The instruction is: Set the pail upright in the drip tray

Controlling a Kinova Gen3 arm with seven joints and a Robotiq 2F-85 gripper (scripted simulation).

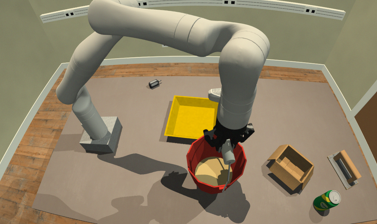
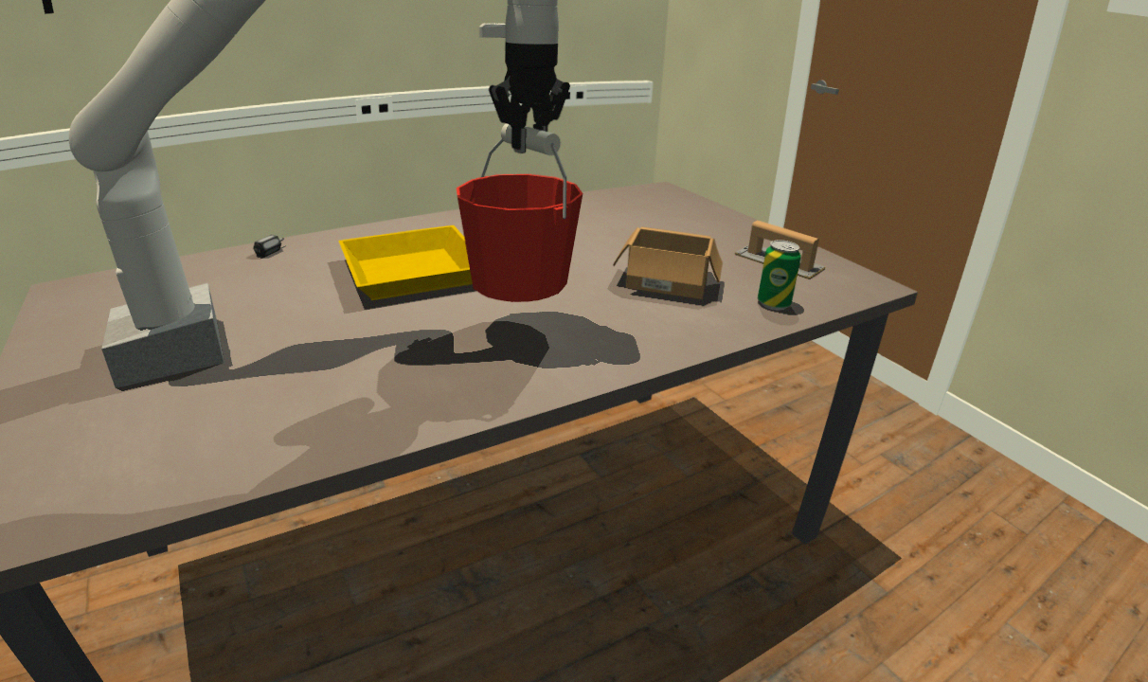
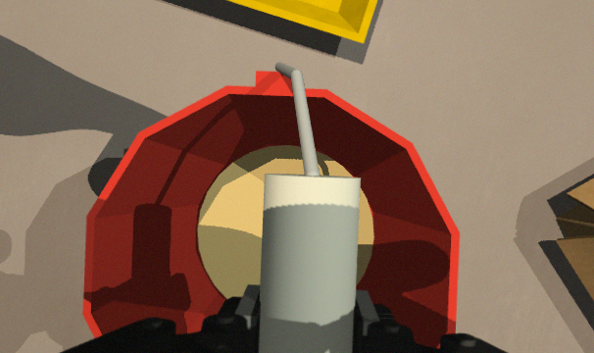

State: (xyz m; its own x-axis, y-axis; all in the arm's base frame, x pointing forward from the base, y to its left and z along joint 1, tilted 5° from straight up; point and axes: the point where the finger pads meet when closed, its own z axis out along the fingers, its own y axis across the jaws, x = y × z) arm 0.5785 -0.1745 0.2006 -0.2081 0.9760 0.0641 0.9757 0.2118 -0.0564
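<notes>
On the surface (image 2: 323, 398) we see an open cardboard box (image 2: 672, 262) toward the right, standing upright with its flaps spread. Near it, further right, we find a green and yellow drinks can (image 2: 779, 273) standing upright, and just behind the can a tool with a flat grey plate and a wooden handle (image 2: 782, 245). Far to the left, well apart from the rest, a small dark cylinder (image 1: 154, 83) lies on its side. Beyond the surface we see a brown door (image 2: 900, 152) in the right wall, a white rail (image 2: 307, 118) along the far wall, and a wooden plank floor (image 2: 942, 551).
</notes>
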